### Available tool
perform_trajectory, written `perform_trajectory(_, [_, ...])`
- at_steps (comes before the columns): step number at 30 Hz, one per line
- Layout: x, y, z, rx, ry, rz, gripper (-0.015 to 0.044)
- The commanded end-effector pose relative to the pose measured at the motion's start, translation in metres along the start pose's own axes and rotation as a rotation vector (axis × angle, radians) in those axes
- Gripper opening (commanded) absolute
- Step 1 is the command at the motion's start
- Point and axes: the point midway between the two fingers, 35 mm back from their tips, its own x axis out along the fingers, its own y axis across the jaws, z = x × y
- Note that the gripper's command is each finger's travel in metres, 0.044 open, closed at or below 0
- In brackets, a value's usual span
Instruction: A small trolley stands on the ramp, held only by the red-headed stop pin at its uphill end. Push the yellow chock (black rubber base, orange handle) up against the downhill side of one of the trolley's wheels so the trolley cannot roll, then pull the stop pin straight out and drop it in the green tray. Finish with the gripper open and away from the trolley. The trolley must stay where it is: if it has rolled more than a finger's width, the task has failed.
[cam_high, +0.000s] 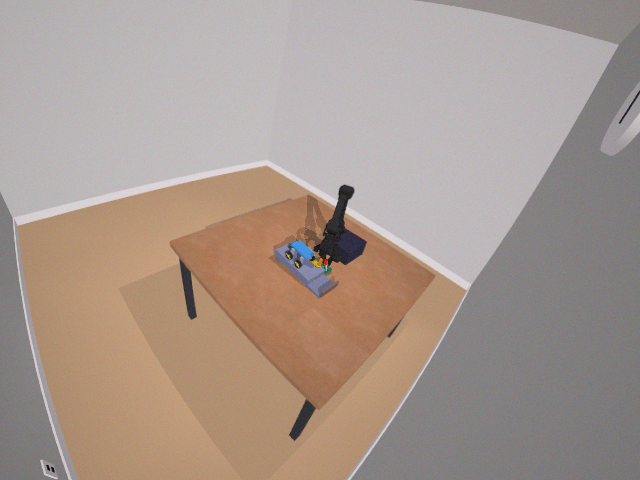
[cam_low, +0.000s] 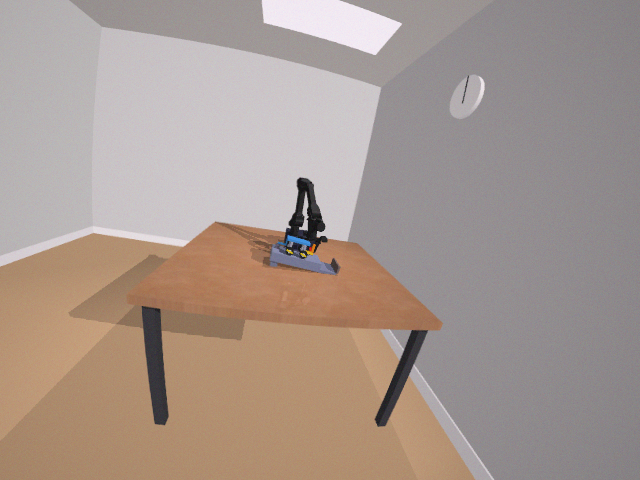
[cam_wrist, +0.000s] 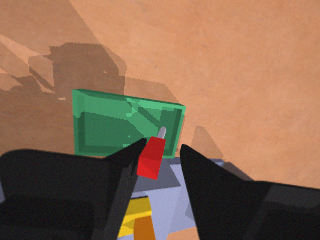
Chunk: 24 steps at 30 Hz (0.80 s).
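The blue trolley (cam_high: 301, 250) (cam_low: 298, 240) stands on the grey-blue ramp (cam_high: 320, 286) (cam_low: 305, 262) (cam_wrist: 172, 205). The yellow chock (cam_high: 316, 262) (cam_wrist: 131, 229) is on the ramp just downhill of the trolley; whether it touches the far wheel is hidden. My gripper (cam_wrist: 163, 145) is open low over the green tray (cam_high: 329, 270) (cam_wrist: 77, 125). The red-headed stop pin (cam_high: 326, 261) (cam_wrist: 151, 157) is out of the ramp, between the parted fingers. Its head is close to the left finger, with a gap to the right one. Its grey tip points into the tray; contact with the floor is unclear.
A dark navy box (cam_high: 352, 246) stands behind the tray, beside the arm. The ramp has an upright end stop (cam_high: 330, 288) (cam_low: 334, 266) at its low end. The orange chock handle (cam_wrist: 144, 227) rises close beside the left finger.
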Motion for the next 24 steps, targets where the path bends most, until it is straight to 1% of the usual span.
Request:
perform_trajectory(1, [0.001,0.003,0.000,-0.003,0.000,-0.005,0.0190])
perform_trajectory(24, [0.004,0.020,-0.001,-0.003,0.000,-0.003,0.0190])
